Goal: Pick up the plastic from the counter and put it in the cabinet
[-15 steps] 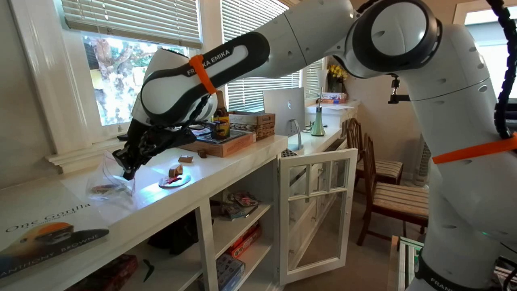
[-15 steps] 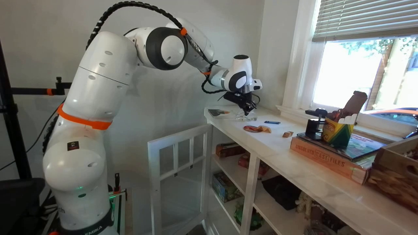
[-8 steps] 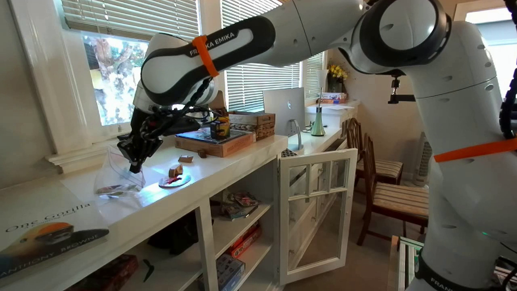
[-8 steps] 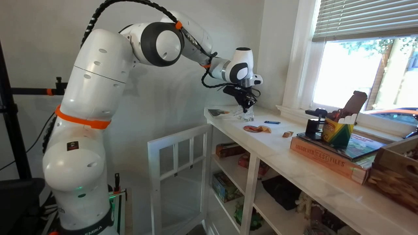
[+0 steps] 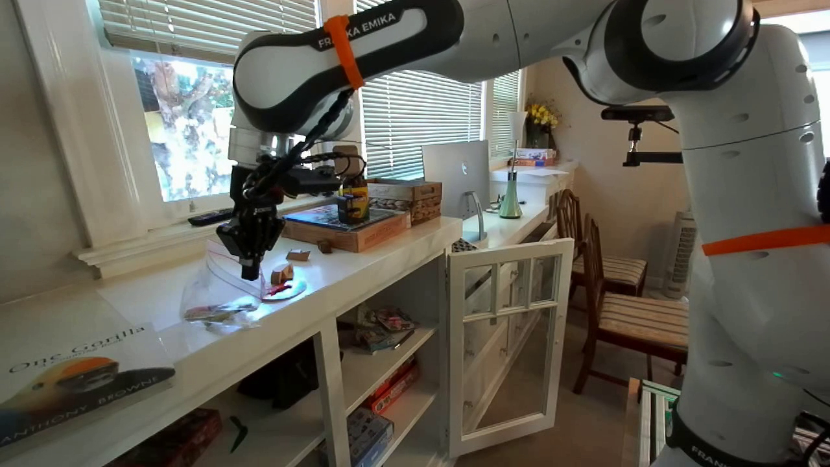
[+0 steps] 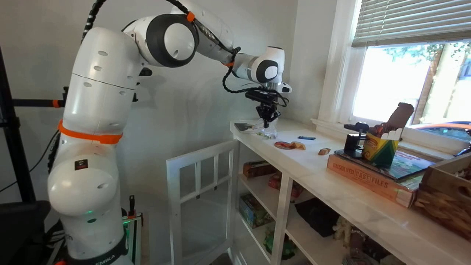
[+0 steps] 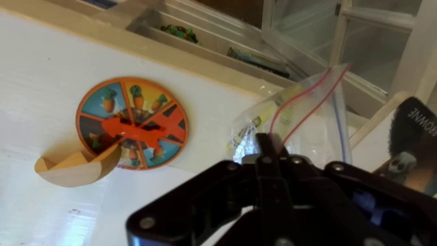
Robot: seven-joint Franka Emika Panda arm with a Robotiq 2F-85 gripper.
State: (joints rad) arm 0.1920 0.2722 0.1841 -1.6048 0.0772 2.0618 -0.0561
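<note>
The plastic, a see-through zip bag (image 7: pixel 317 133) with red seal lines and printed packets inside, hangs from my gripper (image 7: pixel 271 143) in the wrist view. The closed fingers pinch it by its zip edge. In both exterior views the bag (image 5: pixel 217 311) is low over the white counter (image 5: pixel 350 267), near its front edge; whether its bottom touches the surface I cannot tell. My gripper (image 6: pixel 266 124) points down over the far end of the counter (image 6: pixel 312 163). Below the worktop is the white cabinet (image 6: pixel 282 213), its open shelves holding boxes and a black cloth. Its glass-paned door (image 5: pixel 456 370) stands swung outward.
Close to the bag lie a round spinner disc (image 7: pixel 131 123) with a red piece and a brown wooden bit (image 7: pixel 76 171). A book (image 5: pixel 78 383) lies on the counter's end. A game box (image 5: pixel 363 235) with a crayon box (image 5: pixel 353 204) on top sits farther along.
The gripper has moved along the counter toward the disc and the front edge, turning more upright. The bag has come along in its grip.
</note>
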